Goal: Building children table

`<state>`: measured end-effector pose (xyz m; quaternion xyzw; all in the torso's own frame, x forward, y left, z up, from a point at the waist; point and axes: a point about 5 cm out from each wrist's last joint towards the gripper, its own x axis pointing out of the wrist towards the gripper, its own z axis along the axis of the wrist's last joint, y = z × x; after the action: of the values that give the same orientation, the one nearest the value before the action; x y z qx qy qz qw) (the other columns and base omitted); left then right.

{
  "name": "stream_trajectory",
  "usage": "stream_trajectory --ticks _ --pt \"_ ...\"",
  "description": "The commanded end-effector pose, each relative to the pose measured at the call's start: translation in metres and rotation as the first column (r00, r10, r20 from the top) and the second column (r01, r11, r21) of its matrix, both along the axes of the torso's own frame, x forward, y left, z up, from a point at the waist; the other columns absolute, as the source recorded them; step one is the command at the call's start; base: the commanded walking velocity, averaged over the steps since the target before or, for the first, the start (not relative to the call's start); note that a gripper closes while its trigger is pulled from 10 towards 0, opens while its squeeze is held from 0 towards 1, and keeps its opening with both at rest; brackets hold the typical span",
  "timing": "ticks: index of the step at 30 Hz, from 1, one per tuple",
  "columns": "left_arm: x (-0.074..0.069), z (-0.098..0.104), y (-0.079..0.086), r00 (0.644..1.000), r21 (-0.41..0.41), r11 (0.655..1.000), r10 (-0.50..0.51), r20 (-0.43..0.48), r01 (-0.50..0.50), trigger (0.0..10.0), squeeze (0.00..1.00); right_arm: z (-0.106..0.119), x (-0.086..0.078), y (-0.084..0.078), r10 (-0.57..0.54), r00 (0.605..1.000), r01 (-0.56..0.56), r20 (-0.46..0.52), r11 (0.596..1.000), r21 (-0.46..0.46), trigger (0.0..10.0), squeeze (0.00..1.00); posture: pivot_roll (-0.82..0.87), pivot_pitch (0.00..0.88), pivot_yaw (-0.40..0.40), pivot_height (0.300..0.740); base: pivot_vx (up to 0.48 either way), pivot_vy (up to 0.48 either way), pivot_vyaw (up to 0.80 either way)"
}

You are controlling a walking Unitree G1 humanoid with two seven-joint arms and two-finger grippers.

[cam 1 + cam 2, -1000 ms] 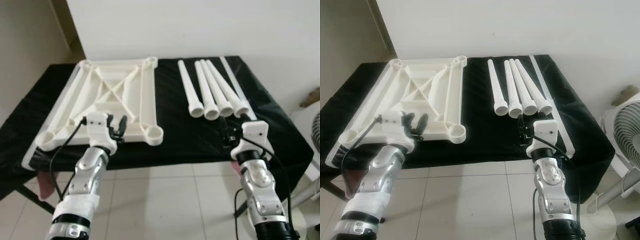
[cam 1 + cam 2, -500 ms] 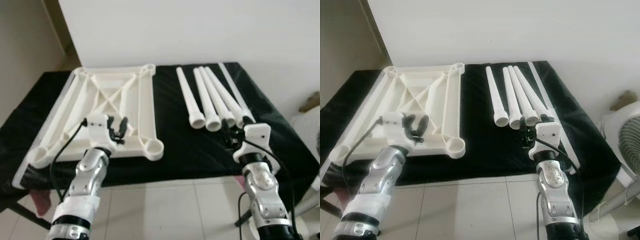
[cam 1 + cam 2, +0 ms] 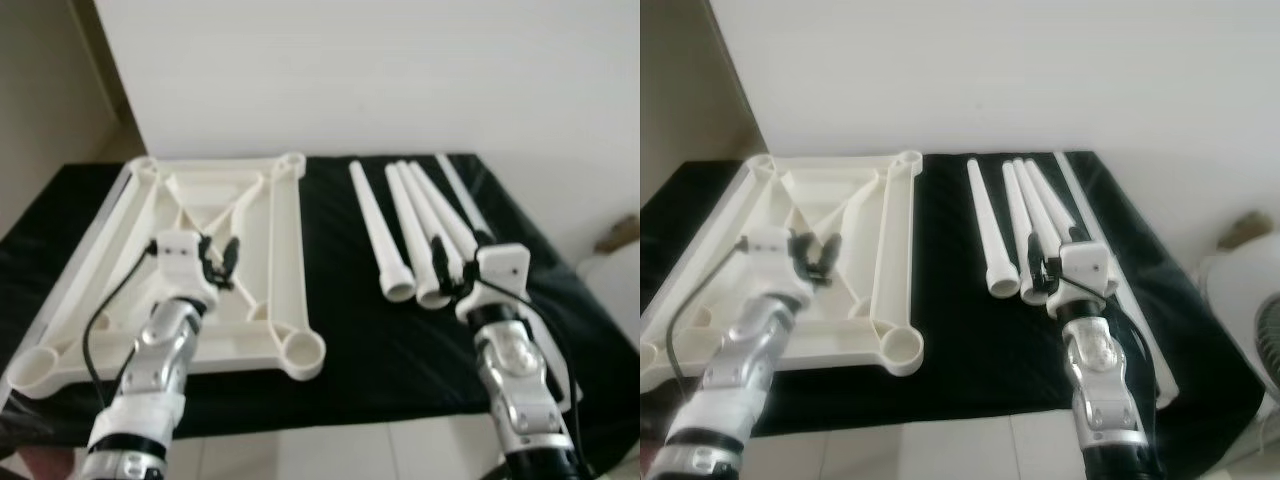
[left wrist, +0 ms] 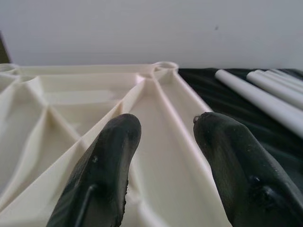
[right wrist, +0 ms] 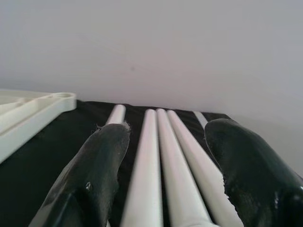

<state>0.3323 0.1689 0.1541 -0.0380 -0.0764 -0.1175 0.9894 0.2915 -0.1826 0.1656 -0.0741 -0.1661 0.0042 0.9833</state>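
Head-camera frame of a black-draped desk (image 3: 350,330) carrying the parts of a children's table. The white tabletop panel (image 3: 190,250) lies upside down, ribs and corner leg sockets facing up, filling the 9 o'clock half of the desk; the socket at its near right corner (image 3: 303,350) is empty, as are the other sockets that can be seen. Four white legs (image 3: 420,225) lie side by side in the 3 o'clock half, touching or nearly so, their long axes running from 12 toward 6 o'clock with the wide hollow ends nearest the robot. The right gripper (image 3: 1039,262) hovers just above those near ends, fingers spread wide and empty; in the right wrist view the legs run straight ahead between the two fingers (image 5: 99,165), so the gripper is in line with their long axis. The right arm is plainly the nearer one to the legs. The left gripper (image 3: 218,262) hangs above the panel's ribbed middle, also spread and holding nothing. Judged step: taking up a first leg for the near right socket.
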Motion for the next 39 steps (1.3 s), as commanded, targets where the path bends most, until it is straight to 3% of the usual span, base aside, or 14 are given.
stream_trajectory --ticks 1,8,9,10,18,21,22,27,39 --pt "-0.004 -0.001 -0.015 0.983 0.01 0.983 -0.185 -0.007 0.185 10.0 0.0 -0.005 0.0 -0.007 -0.035 0.999 0.035 -0.03 0.999 0.019 10.0 0.0 -0.12 0.023 0.032 0.74 0.0 0.0 0.0" --pt "-0.009 0.0 -0.021 0.962 0.056 0.961 -0.271 -0.017 0.272 10.0 0.0 -0.008 -0.001 -0.004 -0.025 0.998 0.027 -0.054 0.999 0.038 10.0 0.02 -0.11 0.039 0.033 0.74 0.0 0.0 0.0" --pt "-0.01 0.001 -0.022 0.957 0.071 0.955 -0.288 -0.02 0.289 10.0 0.0 -0.011 -0.001 -0.002 -0.01 0.998 0.013 -0.066 0.999 0.05 10.0 0.43 -0.11 0.043 0.036 0.74 0.0 0.0 0.0" --pt "-0.011 0.001 -0.022 0.952 0.082 0.949 -0.304 -0.023 0.305 10.0 0.0 -0.013 -0.003 0.0 0.008 0.997 -0.003 -0.076 0.998 0.07 10.0 1.0 -0.11 0.044 0.036 0.74 0.0 0.0 0.0" --pt "-0.02 0.003 -0.029 0.908 0.14 0.897 -0.415 -0.057 0.419 10.0 0.0 -0.037 -0.009 0.006 0.061 0.979 -0.036 -0.193 0.991 0.131 10.0 1.0 -0.11 0.066 0.055 0.74 0.0 0.0 0.0" --pt "-0.021 0.003 -0.03 0.905 0.151 0.892 -0.421 -0.061 0.426 10.0 0.0 -0.038 -0.01 0.007 0.07 0.977 -0.044 -0.203 0.991 0.128 10.0 1.0 -0.11 0.07 0.062 0.74 0.0 0.0 0.0" --pt "-0.022 0.003 -0.031 0.903 0.154 0.89 -0.425 -0.066 0.43 10.0 0.0 -0.041 -0.01 0.007 0.086 0.971 -0.057 -0.222 0.99 0.132 10.0 0.0 -0.11 0.074 0.062 0.74 0.0 0.0 0.0" --pt "-0.024 0.001 -0.031 0.902 0.15 0.889 -0.425 -0.077 0.432 10.0 0.0 -0.045 -0.009 0.005 0.086 0.966 -0.057 -0.245 0.991 0.124 10.0 0.0 -0.11 0.078 0.065 0.74 0.0 0.0 0.0" --pt "-0.027 0.001 -0.026 0.912 0.145 0.901 -0.399 -0.095 0.409 10.0 0.0 -0.059 0.014 0.009 0.156 0.926 -0.092 -0.345 0.976 0.195 10.0 0.0 -0.08 0.085 0.062 0.74 0.0 0.0 0.0"
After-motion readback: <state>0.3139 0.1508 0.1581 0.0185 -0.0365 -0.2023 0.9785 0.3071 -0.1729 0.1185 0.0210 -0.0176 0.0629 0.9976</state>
